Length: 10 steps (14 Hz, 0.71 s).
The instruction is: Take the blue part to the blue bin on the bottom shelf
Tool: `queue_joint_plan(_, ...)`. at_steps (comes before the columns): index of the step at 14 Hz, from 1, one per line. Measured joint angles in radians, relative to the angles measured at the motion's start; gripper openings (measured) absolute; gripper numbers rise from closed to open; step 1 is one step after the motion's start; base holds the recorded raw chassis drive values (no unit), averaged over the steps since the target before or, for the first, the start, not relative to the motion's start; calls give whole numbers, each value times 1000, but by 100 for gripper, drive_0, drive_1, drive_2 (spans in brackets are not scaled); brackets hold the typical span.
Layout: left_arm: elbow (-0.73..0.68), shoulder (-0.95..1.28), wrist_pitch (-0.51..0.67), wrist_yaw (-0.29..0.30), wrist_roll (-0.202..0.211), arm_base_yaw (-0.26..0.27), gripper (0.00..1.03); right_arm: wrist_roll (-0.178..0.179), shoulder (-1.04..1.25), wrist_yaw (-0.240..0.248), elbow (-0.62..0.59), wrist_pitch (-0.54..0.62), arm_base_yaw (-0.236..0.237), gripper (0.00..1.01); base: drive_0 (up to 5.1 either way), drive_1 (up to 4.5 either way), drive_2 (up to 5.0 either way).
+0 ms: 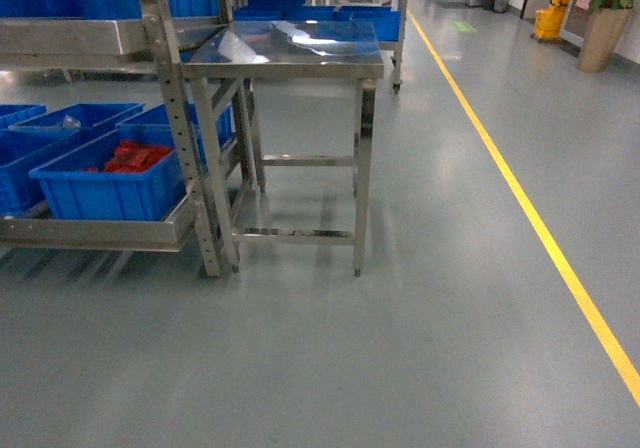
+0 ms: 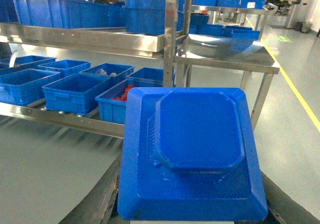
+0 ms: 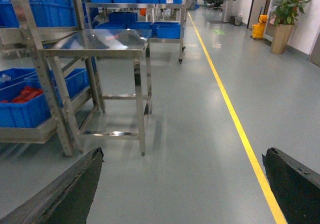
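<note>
The left fingers [image 2: 100, 204] pinch the blue part [image 2: 192, 154], a square moulded piece with a raised centre that fills the lower left wrist view; only their dark edges show beside it. The right fingers [image 3: 60, 194] stand spread wide, with bare floor between them. Beyond the part, the bottom shelf [image 1: 95, 233] carries blue bins, one [image 1: 110, 180] holding red pieces [image 1: 135, 156]. A steel desk [image 1: 290, 53] stands just beside the rack; a yellow line [image 1: 520, 193] crosses the floor.

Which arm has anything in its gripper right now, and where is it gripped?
The left gripper carries the blue part, gripped at its near bottom edge, though the fingers are mostly hidden beneath it. The right gripper is open and holds nothing.
</note>
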Motion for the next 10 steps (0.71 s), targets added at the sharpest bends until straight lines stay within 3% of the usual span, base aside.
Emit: queue_joint_plan(10,0,1,-3,1,0,0,43,0,0,0,0,-5,0,98,1,413,-411)
